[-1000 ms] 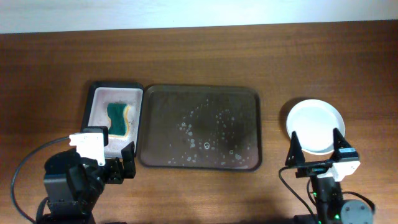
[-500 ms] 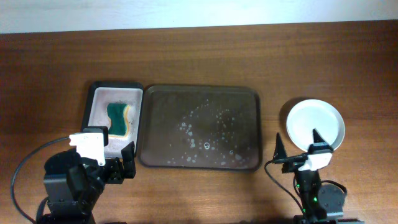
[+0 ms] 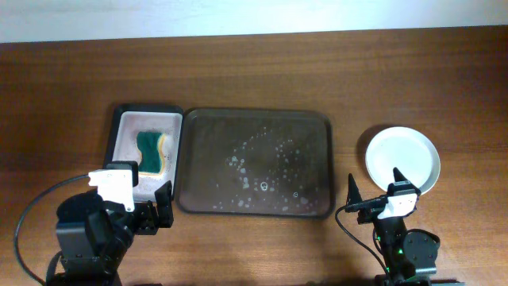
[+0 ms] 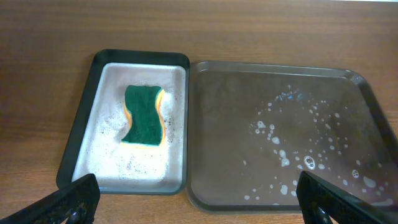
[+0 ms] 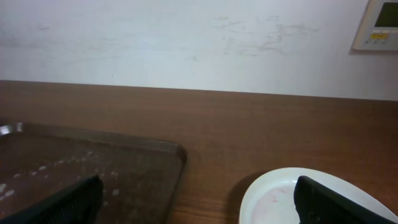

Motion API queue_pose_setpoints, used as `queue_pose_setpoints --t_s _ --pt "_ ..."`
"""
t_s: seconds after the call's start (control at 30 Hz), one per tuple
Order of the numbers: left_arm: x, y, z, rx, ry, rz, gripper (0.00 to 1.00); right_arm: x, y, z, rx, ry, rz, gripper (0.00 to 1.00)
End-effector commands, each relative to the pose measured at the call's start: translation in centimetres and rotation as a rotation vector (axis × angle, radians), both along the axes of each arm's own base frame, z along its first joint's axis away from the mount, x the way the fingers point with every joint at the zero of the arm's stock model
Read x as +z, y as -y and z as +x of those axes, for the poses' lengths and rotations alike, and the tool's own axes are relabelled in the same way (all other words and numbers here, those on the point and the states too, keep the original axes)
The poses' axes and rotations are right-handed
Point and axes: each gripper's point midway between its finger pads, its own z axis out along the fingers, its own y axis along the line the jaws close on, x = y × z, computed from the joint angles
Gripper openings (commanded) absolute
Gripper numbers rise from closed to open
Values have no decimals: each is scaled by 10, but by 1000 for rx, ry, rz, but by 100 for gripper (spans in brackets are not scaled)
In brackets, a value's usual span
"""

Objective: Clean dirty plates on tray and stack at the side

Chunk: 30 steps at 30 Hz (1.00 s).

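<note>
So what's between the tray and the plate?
Nothing: only bare table lies between the tray and the plate, as the overhead view shows.

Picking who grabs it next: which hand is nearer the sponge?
Left. The left hand hangs just below the sponge, at its small tray's near edge. The right hand is far off, past the big tray, by the plate.
</note>
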Motion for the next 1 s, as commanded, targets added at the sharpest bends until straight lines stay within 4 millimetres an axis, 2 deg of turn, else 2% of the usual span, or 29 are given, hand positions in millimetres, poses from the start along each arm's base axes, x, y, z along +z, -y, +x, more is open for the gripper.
queue_pose_setpoints --t_s 0.0,0.6,0.8,0.87,0.97 --pt "-2 1 0 -17 1 9 99 -2 -3 -1 20 0 -7 99" --pt "-2 1 0 -18 1 9 99 -2 -3 -1 20 0 -7 99" --pt "7 -1 -12 -2 69 24 99 -2 -3 -1 20 0 -7 99" --pt "-4 -2 -20 0 92 28 99 -2 -3 -1 20 0 -7 99" --pt "-30 4 -21 -27 141 31 99 -2 -3 -1 20 0 -7 99"
